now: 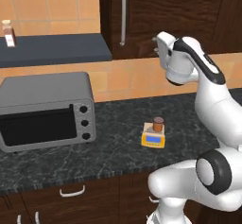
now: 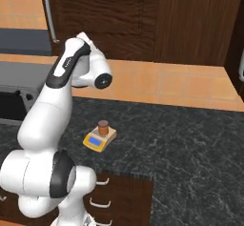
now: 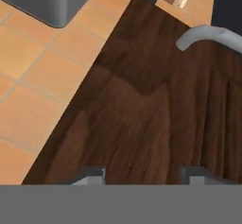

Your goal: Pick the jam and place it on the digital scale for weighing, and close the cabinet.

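Evidently the jam [image 1: 158, 123] sits on the digital scale [image 1: 153, 138]; gripper [image 3: 142, 173], seemingly parted, faces the cabinet [image 3: 156, 109].

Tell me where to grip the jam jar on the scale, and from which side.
Grip the jam around its orange-brown body just below the dark lid, coming straight down from above. It stands upright on the digital scale, narrower than the pad, with open counter all round, so fingers fit either side.
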